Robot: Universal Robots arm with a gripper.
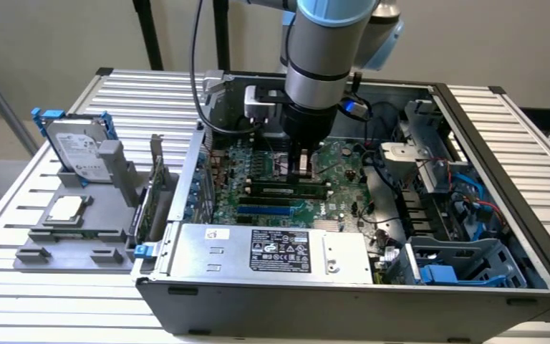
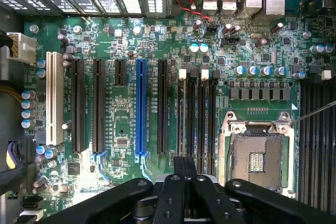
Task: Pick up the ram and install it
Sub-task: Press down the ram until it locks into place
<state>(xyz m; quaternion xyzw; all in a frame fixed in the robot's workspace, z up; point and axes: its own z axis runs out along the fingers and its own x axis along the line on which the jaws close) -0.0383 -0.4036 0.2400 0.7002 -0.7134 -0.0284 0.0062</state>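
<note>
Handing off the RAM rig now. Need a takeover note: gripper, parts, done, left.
Gripper: low inside the open case, over the motherboard, lined up with the memory slots beside the CPU socket. Whether it holds anything: cannot tell.
Ram: it appears to be in a memory slot below the gripper.
Tray outside the case: hard drive, processor chip, expansion card.
Done: approach to the slots.
Left: seating unconfirmed.

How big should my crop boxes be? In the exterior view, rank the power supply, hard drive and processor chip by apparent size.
1. power supply: largest, though nearest the camera
2. hard drive
3. processor chip: smallest
</note>
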